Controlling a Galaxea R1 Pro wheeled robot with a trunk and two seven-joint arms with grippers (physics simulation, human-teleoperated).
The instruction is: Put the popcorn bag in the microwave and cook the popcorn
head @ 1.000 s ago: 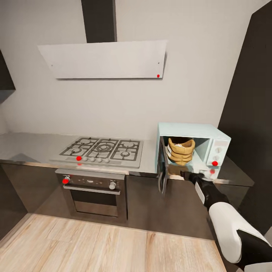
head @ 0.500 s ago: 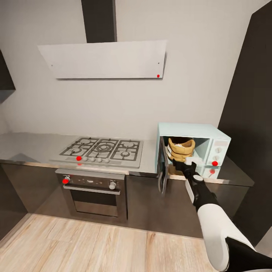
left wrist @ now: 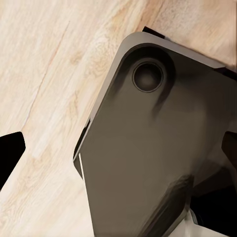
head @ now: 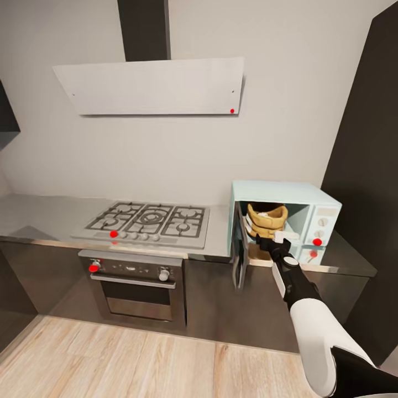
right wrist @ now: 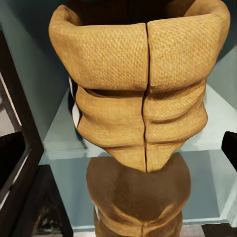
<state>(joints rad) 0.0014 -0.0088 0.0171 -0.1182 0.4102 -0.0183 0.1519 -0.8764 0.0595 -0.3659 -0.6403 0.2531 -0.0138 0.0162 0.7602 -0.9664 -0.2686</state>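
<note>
The pale blue microwave (head: 287,193) stands on the grey countertop (head: 44,215) with its dark door (head: 240,254) swung open. Inside it, the tan-gold popcorn bag (head: 266,220) stands upright, with a bit of whitish popcorn (head: 264,213) showing in its mouth. My right gripper (head: 270,240) is open at the microwave's opening, just in front of the bag's base. In the right wrist view the bag (right wrist: 143,103) stands close ahead, apart from my fingertips (right wrist: 229,148). My left gripper (left wrist: 118,148) is open, hanging over the floor.
A gas hob (head: 146,221) sits left of the microwave, above a steel oven (head: 135,287) with red-marked knobs. A range hood (head: 149,85) hangs above. A tall dark cabinet (head: 370,138) stands right of the microwave. Below my left gripper are the robot's dark base (left wrist: 158,148) and wooden floor (left wrist: 44,74).
My right gripper rose from the counter's front edge to the microwave opening, closer to the bag. The head camera shifted slightly. The bag has not moved.
</note>
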